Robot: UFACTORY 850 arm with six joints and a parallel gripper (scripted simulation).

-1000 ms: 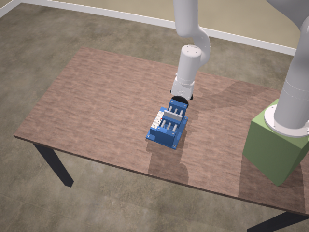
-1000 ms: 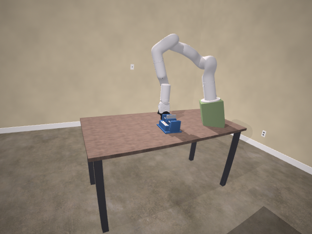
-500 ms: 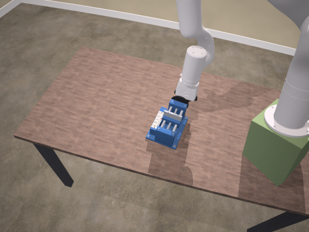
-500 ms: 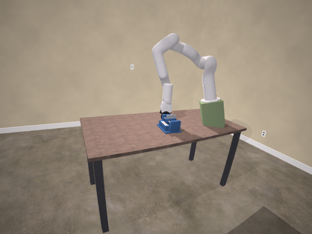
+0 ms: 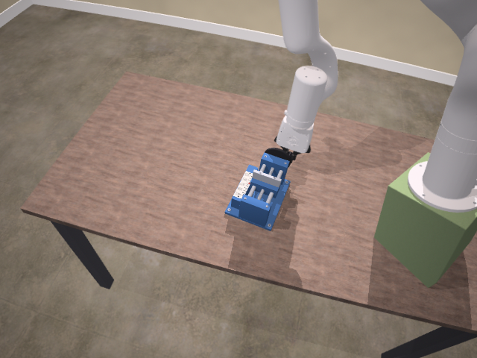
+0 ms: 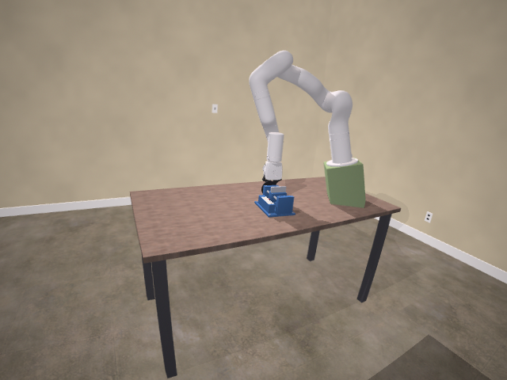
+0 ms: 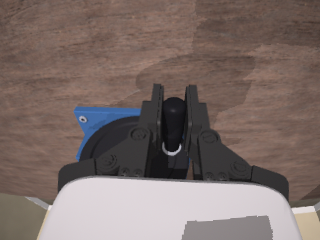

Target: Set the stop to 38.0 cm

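Grasping the handwheel's black knob (image 7: 175, 122) at the blue fixture's (image 5: 257, 202) 12 o'clock end, the end effector (image 7: 175, 108) should crank slowly, watching the grey stop (image 5: 265, 178).

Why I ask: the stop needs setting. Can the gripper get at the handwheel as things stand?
Yes, it seems so: the gripper is already shut on the handwheel's black knob at the back end of the blue fixture, with nothing in between.
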